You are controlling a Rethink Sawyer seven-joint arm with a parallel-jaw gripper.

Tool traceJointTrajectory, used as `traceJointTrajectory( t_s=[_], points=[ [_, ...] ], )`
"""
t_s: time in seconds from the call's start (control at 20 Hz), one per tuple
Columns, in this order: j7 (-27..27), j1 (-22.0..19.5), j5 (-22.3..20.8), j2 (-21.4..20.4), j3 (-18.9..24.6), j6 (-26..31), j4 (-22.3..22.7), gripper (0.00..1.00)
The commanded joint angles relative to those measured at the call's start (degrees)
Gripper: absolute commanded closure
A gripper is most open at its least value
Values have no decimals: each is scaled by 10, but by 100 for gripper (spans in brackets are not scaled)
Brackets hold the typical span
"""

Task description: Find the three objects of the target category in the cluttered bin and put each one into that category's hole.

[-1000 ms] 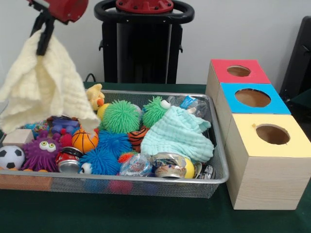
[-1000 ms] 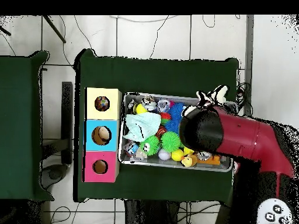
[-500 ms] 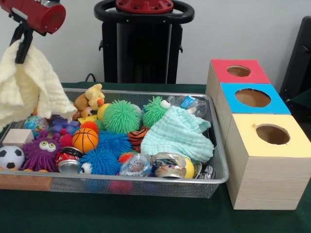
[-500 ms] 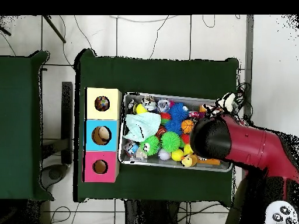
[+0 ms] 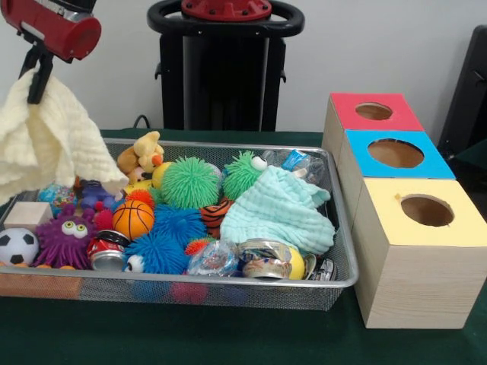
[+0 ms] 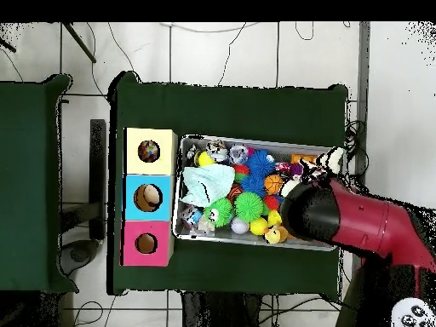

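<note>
While the gripper (image 5: 36, 76) sits at the upper left of the front view, pinched closed on a pale yellow cloth (image 5: 47, 144), the cloth hangs free above the left end of the mesh bin (image 5: 346, 258), its lower corner draping near the toys below. Cloth is limp, light, waffle-textured; it folds and trails under its own weight, so the single pinch at the top edge carries it but leaves a long loose skirt. Judgement: that skirt could snag bin clutter or catch a hole's rim instead of dropping through. A second soft piece, a mint green cloth (image 5: 280, 211), lies crumpled at the right-centre of the bin, resting over cans and spiky balls; best taken at a raised fold near its middle, since its edges lie tucked among neighbours. Around it: green spiky ball (image 5: 190, 182), small basketball (image 5: 132, 220), purple spiky toy (image 5: 65, 239), soccer ball (image 5: 17, 246). At the right of the frame stand three boxes, red-topped box (image 5: 373, 112), blue-topped box (image 5: 395, 154), yellow-topped box (image 5: 426, 211), each with a round hole, well apart from the held cloth. Overhead, the red arm (image 6: 358, 223) covers the bin's right end; the grip itself is hidden there.
</note>
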Motion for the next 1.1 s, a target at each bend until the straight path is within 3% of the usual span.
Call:
traceJointTrajectory(
  t_s=[0.05,0.25,0.45,1.1],
  points=[
    [-19,-42,-32,21,69,-76,76,100],
    [-32,-63,-31,17,95,-88,100,100],
    [-42,-70,-21,-1,109,-63,124,100],
    [6,-14,-38,20,63,-71,103,100]
  ],
)
